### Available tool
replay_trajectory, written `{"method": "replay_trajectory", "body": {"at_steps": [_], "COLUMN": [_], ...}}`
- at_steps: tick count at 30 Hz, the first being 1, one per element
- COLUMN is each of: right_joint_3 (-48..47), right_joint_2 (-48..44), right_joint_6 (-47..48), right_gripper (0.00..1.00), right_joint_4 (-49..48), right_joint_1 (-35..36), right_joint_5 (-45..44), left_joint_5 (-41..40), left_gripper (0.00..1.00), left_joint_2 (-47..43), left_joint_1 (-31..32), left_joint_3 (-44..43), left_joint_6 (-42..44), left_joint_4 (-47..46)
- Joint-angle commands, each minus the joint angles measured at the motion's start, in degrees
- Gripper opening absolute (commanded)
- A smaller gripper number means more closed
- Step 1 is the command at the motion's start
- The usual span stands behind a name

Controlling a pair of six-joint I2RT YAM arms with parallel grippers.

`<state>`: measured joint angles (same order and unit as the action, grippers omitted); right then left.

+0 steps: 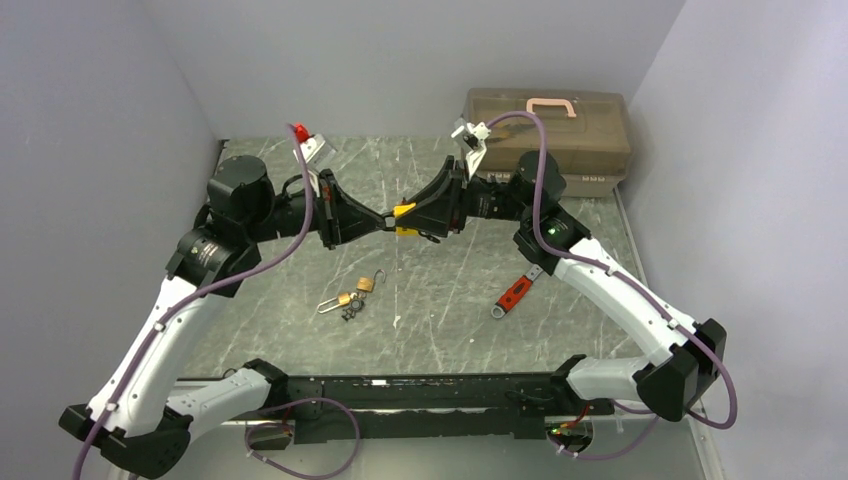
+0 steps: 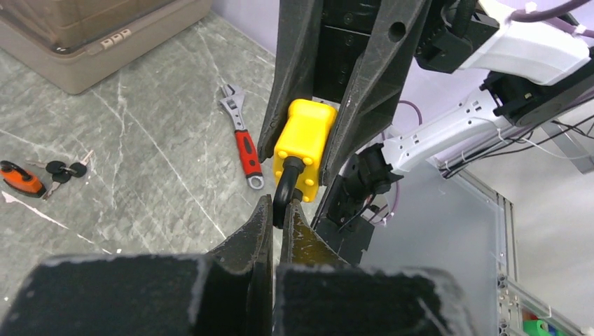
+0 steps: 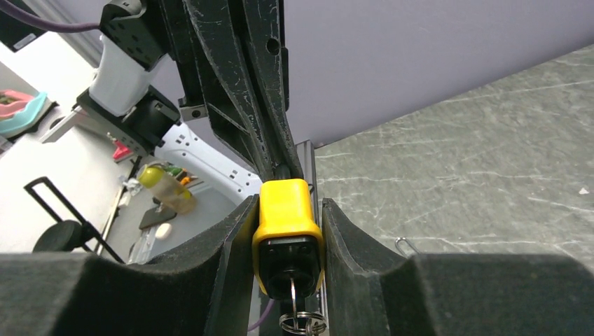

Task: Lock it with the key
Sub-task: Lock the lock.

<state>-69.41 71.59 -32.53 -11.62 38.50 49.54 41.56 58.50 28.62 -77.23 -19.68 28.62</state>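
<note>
A yellow padlock (image 1: pixel 404 215) hangs in mid-air over the middle of the table, between both grippers. My right gripper (image 3: pixel 288 204) is shut on its yellow body (image 3: pixel 284 210), one finger on each side. A key (image 3: pixel 293 292) sticks in the keyhole on the lock's black underside, with a key ring (image 3: pixel 302 323) hanging from it. My left gripper (image 2: pixel 280 204) comes from the opposite side, shut on the padlock's black shackle (image 2: pixel 284 196). In the left wrist view, the yellow body (image 2: pixel 304 143) sits between the right arm's fingers (image 2: pixel 368 84).
A tan toolbox (image 1: pixel 548 125) with a pink handle stands at the back right. On the table lie a red-handled wrench (image 1: pixel 514 295) and small brass padlocks with keys (image 1: pixel 352 295). An orange-handled item with keys (image 2: pixel 21 178) lies further off.
</note>
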Motion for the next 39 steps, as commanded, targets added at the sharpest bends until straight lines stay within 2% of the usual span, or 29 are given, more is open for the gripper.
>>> {"method": "replay_trajectory", "body": {"at_steps": [1,5,6,10,13,19,22,27,32,36,39], "right_joint_3": [1.0,6.0,7.0,11.8,15.1,18.2,18.1,16.6,14.4,14.1,14.0], "right_joint_2": [-0.1,-2.1,-2.5,-4.3,-5.4,-4.8,-3.7,-2.4,-1.6,-1.1,-0.8], "right_joint_6": [-1.1,-5.8,-7.0,-10.6,-13.7,-17.0,-17.5,-16.6,-11.9,-11.1,-10.7], "right_gripper": [0.14,0.54,0.60,0.78,0.84,0.80,0.74,0.65,0.58,0.51,0.43], "right_joint_4": [-5.5,-12.0,-13.5,-18.8,-22.9,-28.4,-30.1,-29.6,-23.9,-23.4,-22.8], "right_joint_1": [1.6,-2.4,-3.4,-7.1,-9.7,-11.9,-11.9,-11.3,-8.9,-8.1,-8.1], "right_joint_5": [0.4,2.5,3.3,5.1,6.1,7.4,7.8,8.3,7.2,6.5,6.0], "left_joint_5": [-0.6,2.3,2.8,3.6,4.1,5.8,6.1,6.3,6.7,6.9,7.0], "left_gripper": [0.00,0.00,0.00,0.00,0.00,0.00,0.00,0.00,0.00,0.00,0.00], "left_joint_2": [1.8,0.6,0.3,0.1,0.6,1.3,1.5,1.7,1.6,1.6,1.4], "left_joint_1": [-1.7,-5.6,-6.0,-6.9,-7.0,-7.0,-7.0,-7.0,-7.0,-7.0,-7.0], "left_joint_3": [2.1,4.6,4.8,3.8,2.1,-0.1,-0.5,-0.7,-0.4,-0.4,-0.5], "left_joint_6": [-3.9,-6.8,-7.1,-6.6,-5.6,-4.9,-4.9,-5.2,-5.7,-5.7,-5.6], "left_joint_4": [-7.0,-9.5,-10.0,-9.2,-7.8,-6.0,-5.6,-5.2,-5.7,-5.8,-5.5]}}
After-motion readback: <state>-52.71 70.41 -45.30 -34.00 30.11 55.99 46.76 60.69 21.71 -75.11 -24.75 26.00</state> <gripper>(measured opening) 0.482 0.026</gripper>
